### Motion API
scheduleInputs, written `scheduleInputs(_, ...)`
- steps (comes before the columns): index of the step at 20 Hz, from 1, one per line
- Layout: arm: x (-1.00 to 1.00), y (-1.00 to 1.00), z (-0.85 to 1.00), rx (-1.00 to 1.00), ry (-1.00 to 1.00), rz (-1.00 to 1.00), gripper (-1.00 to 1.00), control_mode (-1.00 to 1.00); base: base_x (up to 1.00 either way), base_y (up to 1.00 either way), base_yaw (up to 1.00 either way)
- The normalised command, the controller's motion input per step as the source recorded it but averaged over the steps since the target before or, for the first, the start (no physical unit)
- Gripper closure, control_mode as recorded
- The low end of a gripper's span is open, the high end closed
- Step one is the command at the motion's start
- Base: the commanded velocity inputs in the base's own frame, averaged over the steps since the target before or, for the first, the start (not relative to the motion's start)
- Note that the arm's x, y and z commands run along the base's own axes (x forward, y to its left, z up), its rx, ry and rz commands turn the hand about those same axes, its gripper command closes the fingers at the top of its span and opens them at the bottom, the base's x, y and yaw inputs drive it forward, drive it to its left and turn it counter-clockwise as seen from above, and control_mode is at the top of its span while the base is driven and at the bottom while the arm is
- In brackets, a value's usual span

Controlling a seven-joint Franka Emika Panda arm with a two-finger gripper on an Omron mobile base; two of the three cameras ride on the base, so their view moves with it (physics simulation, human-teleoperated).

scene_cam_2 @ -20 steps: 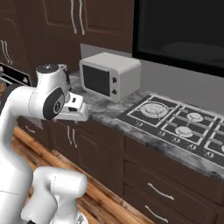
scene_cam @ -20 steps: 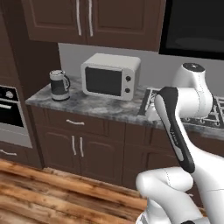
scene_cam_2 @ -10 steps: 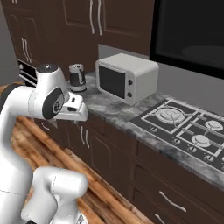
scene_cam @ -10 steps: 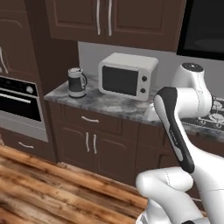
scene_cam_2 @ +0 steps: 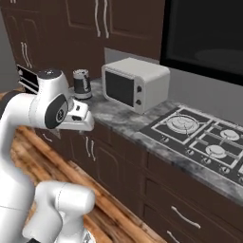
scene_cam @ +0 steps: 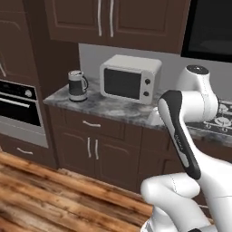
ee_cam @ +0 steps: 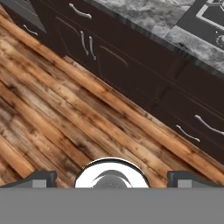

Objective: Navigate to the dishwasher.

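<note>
Grey marble worktop (scene_cam: 118, 110) over dark brown cabinets (scene_cam: 93, 149). White microwave (scene_cam: 130, 78) on it, against the wall. Dark mug-like jug (scene_cam: 77, 85) to its left, near the worktop's end. Gas hob (scene_cam_2: 204, 139) set in to the microwave's right. Built-in oven (scene_cam: 19, 111) in the tall unit at far left. Wooden plank floor (ee_cam: 65, 127). Pincer (ee_cam: 111, 176): fingertips well apart, holding nothing, pointing down at floor. Dishwasher: cannot tell where; no black front seen.
</note>
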Motion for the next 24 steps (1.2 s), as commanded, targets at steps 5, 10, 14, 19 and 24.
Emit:
scheduleInputs(5, 0.0, 0.0, 0.0, 0.0, 0.0, 0.0, -1.0, 1.0, -0.02, -0.55, -0.42)
scheduleInputs(10, 0.0, 0.0, 0.0, 0.0, 0.0, 0.0, -1.0, 1.0, 0.0, -0.73, -0.45)
scheduleInputs(14, 0.0, 0.0, 0.0, 0.0, 0.0, 0.0, -1.0, 1.0, 0.0, -0.89, -0.41)
scheduleInputs(19, 0.0, 0.0, 0.0, 0.0, 0.0, 0.0, -1.0, 1.0, 0.0, -0.9, -0.46)
scheduleInputs(24, 0.0, 0.0, 0.0, 0.0, 0.0, 0.0, -1.0, 1.0, 0.0, -0.79, -0.52)
